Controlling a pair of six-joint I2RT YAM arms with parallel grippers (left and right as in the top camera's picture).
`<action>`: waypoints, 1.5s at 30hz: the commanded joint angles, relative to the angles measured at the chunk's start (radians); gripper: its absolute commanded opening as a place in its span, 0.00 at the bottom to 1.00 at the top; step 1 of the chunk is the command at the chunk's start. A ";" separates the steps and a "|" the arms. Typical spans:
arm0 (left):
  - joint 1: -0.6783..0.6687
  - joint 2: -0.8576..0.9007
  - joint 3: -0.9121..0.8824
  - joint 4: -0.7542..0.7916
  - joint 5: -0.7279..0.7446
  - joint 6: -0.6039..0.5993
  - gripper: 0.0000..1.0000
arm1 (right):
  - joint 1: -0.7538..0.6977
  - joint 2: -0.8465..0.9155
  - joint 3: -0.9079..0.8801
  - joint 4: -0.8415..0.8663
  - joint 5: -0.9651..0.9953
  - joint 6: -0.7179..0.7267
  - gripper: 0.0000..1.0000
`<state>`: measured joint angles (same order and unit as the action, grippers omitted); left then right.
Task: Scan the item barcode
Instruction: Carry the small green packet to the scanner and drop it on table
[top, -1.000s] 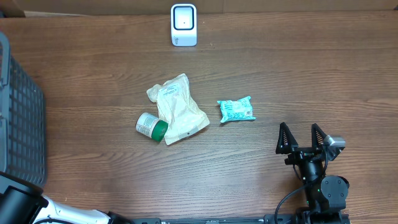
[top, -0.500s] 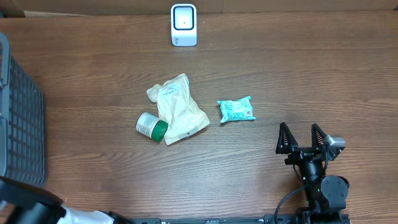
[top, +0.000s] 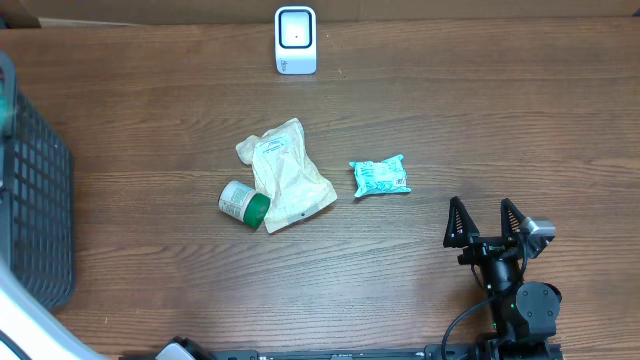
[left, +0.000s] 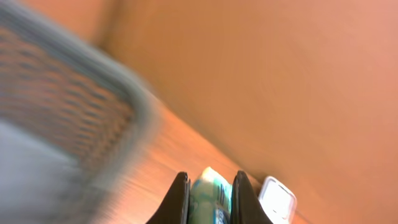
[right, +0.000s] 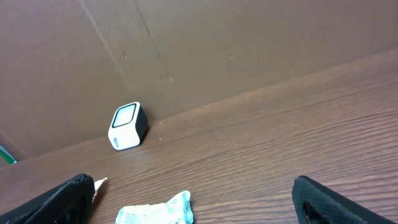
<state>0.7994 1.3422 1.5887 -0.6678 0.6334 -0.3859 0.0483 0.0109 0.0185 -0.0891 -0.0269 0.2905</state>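
Basket (top: 40, 200): dark mesh, contents unclear (blurred from the wrist).
Left gripper (left: 211, 179): clamped on a teal packet (left: 207, 198).
Right gripper (top: 486, 222): jaws spread wide.

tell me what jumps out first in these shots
The white scanner stands at the far edge of the table, with a beige pouch against a green-lidded jar and a teal packet apart to their right. The left pincer is shut on a teal-and-white pack near the dark basket; the right pincer stands open.
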 joint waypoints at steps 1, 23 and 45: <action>-0.177 -0.078 0.018 -0.111 0.023 0.003 0.04 | 0.006 -0.007 -0.011 0.008 -0.001 -0.003 1.00; -1.069 0.494 -0.085 -0.233 -0.161 -0.209 0.04 | 0.006 -0.007 -0.011 0.008 -0.001 -0.003 1.00; -0.923 0.559 0.599 -0.642 -0.332 0.153 0.99 | 0.006 -0.007 -0.011 0.008 -0.001 -0.003 1.00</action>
<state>-0.2173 1.9152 1.9640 -1.2098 0.4110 -0.3294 0.0483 0.0109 0.0185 -0.0883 -0.0265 0.2905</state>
